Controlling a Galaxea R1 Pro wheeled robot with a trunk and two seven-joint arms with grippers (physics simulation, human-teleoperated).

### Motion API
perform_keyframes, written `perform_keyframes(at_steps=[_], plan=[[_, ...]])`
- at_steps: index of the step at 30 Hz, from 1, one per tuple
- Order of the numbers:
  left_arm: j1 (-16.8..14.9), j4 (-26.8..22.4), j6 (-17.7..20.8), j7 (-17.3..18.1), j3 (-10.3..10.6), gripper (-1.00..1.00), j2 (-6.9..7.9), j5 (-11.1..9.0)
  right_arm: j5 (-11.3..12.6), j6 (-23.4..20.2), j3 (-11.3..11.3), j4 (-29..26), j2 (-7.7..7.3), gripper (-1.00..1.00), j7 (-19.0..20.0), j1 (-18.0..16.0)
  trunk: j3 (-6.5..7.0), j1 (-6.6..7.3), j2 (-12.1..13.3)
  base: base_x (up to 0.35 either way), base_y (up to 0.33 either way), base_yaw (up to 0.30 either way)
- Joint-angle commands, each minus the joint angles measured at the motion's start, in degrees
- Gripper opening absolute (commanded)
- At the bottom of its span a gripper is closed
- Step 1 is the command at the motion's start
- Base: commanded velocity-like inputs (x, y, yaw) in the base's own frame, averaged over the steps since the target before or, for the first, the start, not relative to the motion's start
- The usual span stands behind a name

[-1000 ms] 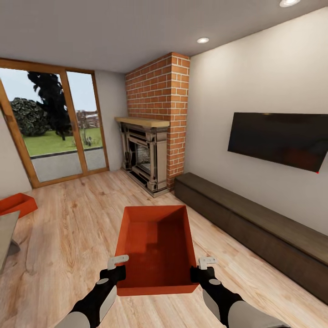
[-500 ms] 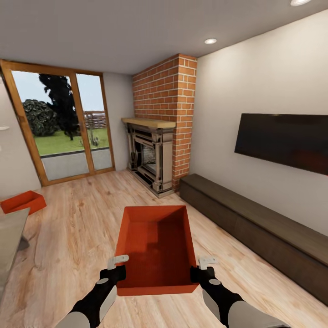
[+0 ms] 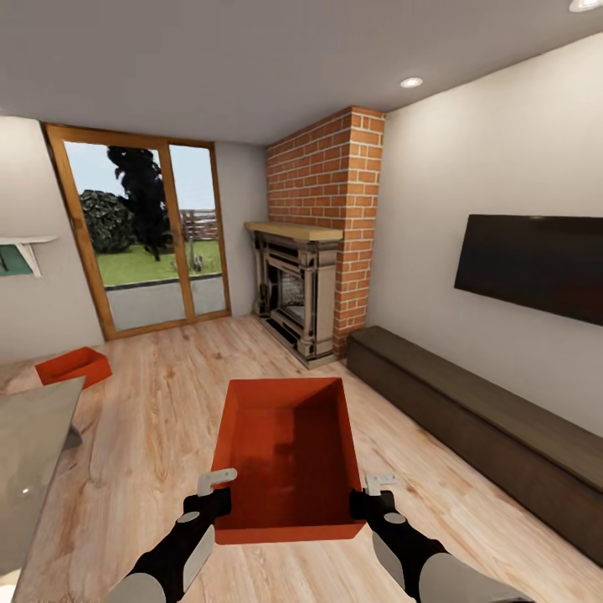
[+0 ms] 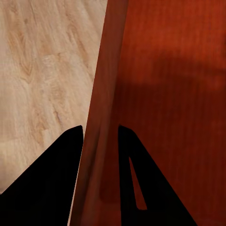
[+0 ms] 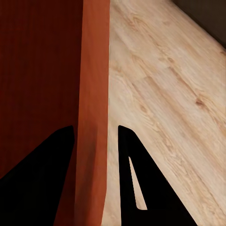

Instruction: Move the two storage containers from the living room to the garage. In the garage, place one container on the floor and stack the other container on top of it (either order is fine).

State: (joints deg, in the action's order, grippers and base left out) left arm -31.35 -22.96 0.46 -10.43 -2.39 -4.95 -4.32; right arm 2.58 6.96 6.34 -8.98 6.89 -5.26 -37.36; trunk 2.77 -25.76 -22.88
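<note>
An orange-red box [image 3: 286, 452] is held out in front of the robot, above the light wood plank floor [image 3: 151, 435] of the living room, open side up and roughly level. The left gripper [image 3: 216, 492] is clamped on the box's left wall near the corner closest to the robot, and the right gripper [image 3: 373, 494] is clamped on the right wall at the matching spot, so the box sits between the two arms and reaches forward away from them. In the left wrist view the left gripper [image 4: 100, 160] has one dark finger outside the wall and one inside the box [image 4: 169, 94], with the thin wall running up between them. The right wrist view shows the same grip: the right gripper [image 5: 96, 160] straddles the wall of the box [image 5: 42, 66], one finger inside, one outside over the wood floor [image 5: 165, 94]. A second box [image 3: 74, 366] rests on the floor well off to the left, near the glass patio door [image 3: 151, 234]. Ahead stands a brick fireplace [image 3: 314, 251]; along the right wall runs a long dark low cabinet [image 3: 477, 427] under a wall-mounted television [image 3: 532, 264]. A grey tabletop [image 3: 33, 452] edges in at the lower left.
</note>
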Motion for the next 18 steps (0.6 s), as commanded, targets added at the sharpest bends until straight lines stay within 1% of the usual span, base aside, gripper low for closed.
perform_keyframes(at_steps=[1,9,18], plan=[[0.0,-1.1,0.0,-0.3,-0.7,-1.00,-0.05,0.4,0.6,0.2,-0.4,0.3,-0.03,-1.00,-0.6,0.0,0.05,-0.02,0.0,0.000,0.000,0.168],[0.0,-1.1,0.0,-0.3,-0.7,-1.00,-0.06,0.4,0.3,0.2,-0.4,0.3,-0.03,-1.00,-0.6,0.0,0.59,-0.02,0.0,0.000,0.000,0.197],[0.0,-1.1,0.0,-0.3,-0.7,-1.00,-0.06,0.4,0.3,0.2,-0.4,0.3,-0.03,-1.00,-0.6,0.0,1.03,-0.02,0.0,0.000,0.000,0.244]])
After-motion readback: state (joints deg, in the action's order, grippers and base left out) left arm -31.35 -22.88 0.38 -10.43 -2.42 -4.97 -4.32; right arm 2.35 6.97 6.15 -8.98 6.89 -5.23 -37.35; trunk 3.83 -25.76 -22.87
